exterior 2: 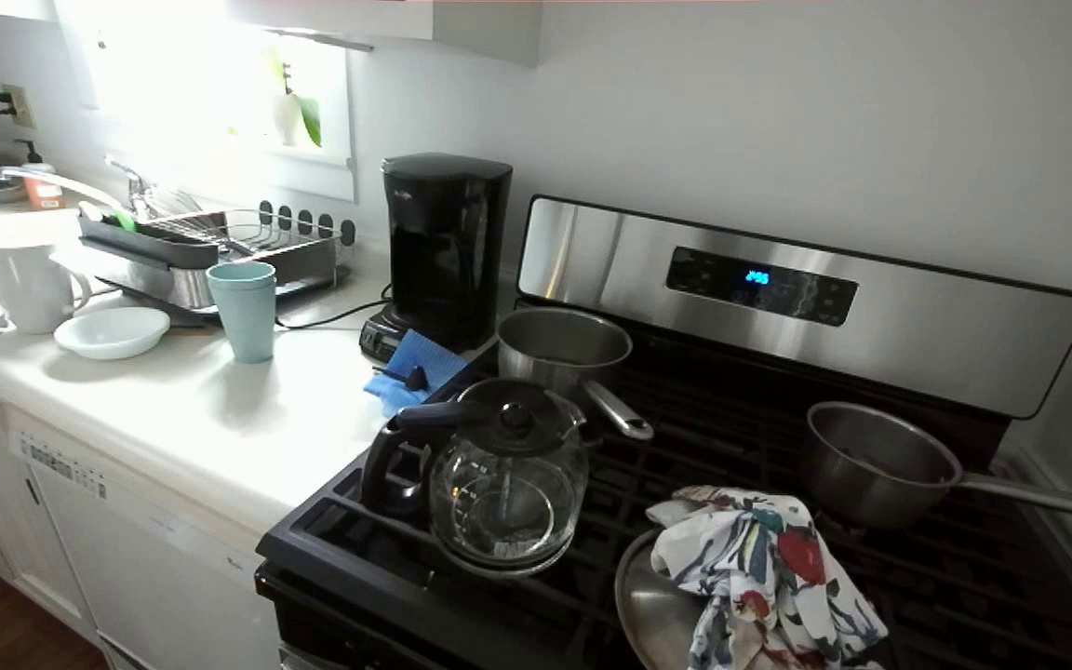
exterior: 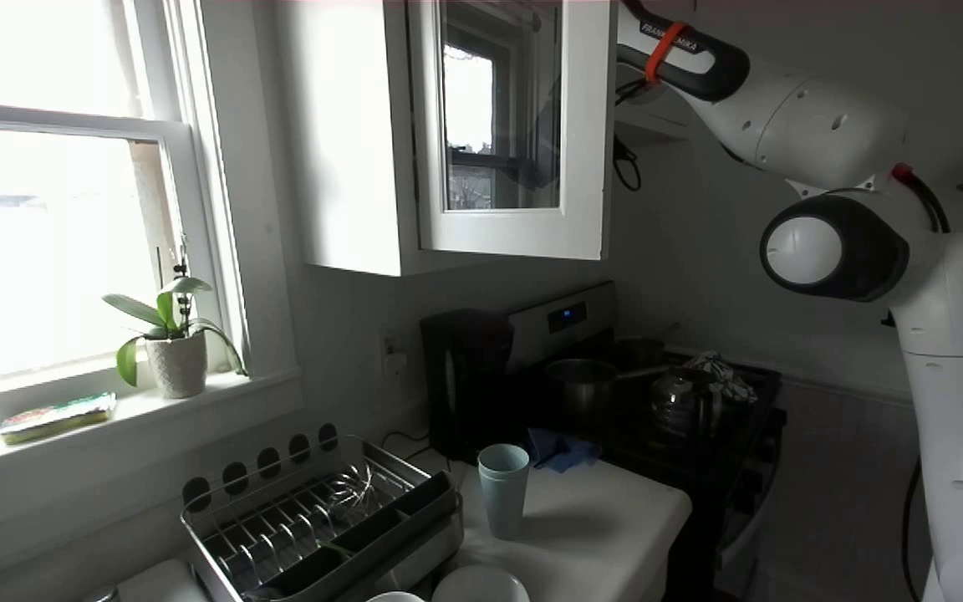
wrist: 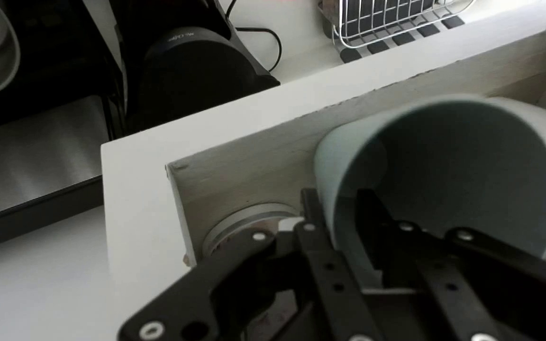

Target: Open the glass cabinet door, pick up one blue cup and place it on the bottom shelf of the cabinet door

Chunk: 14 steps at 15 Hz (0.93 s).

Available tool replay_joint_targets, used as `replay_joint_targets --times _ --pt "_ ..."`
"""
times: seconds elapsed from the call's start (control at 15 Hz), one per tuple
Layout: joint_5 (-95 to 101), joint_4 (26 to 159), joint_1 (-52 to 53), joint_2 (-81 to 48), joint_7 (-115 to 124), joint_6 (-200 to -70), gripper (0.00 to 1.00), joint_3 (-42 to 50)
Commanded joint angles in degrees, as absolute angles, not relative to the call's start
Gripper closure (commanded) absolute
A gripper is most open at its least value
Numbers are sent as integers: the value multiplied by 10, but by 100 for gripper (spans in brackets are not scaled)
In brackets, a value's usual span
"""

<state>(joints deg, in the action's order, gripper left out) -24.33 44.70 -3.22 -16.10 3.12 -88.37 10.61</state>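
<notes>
The pale blue cup (wrist: 448,175) is inside the white cabinet (wrist: 254,116), pincer (wrist: 338,195) slightly spread, straddling its rim. Glass cabinet door (exterior: 508,130) stands open. There's a whisk (exterior: 354,487) in the dish rack (exterior: 415,539), left of another blue cup (exterior: 504,493) on the counter (exterior: 569,564); window (exterior: 38,251) far left.

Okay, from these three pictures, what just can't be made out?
Wrist view: the underside of the blue cup, hidden behind its own wall.
Wrist view: most of the round pale container, covered by the gripper.
In an exterior view: the far end of the arm, hidden by the glass cabinet door.
Both exterior views: the wall cabinet, cut off by the top edge.
In an exterior view: the lettering on the orange bottle, too small.
</notes>
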Motion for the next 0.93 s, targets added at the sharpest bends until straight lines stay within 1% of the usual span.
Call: replay_joint_targets --times 0.0,0.13,0.33,0.4,0.47,0.53,0.6,0.67,0.73,0.87 --pt "-244 446 -32 -160 4 -894 42 104" --pt "-240 448 -31 -161 -22 -917 29 104" --pt "-232 455 -27 -162 -59 -970 7 106" --pt "-232 457 -27 -162 -67 -979 1 106" --pt "-234 458 -27 -162 -73 -981 0 105" --pt "-237 460 -28 -162 -78 -979 9 104" --pt "-239 461 -27 -162 -81 -976 31 102" --pt "-240 463 -26 -162 -85 -968 34 101" --pt "-241 464 -26 -161 -87 -962 39 101" --pt "-241 465 -26 -160 -89 -949 54 100"
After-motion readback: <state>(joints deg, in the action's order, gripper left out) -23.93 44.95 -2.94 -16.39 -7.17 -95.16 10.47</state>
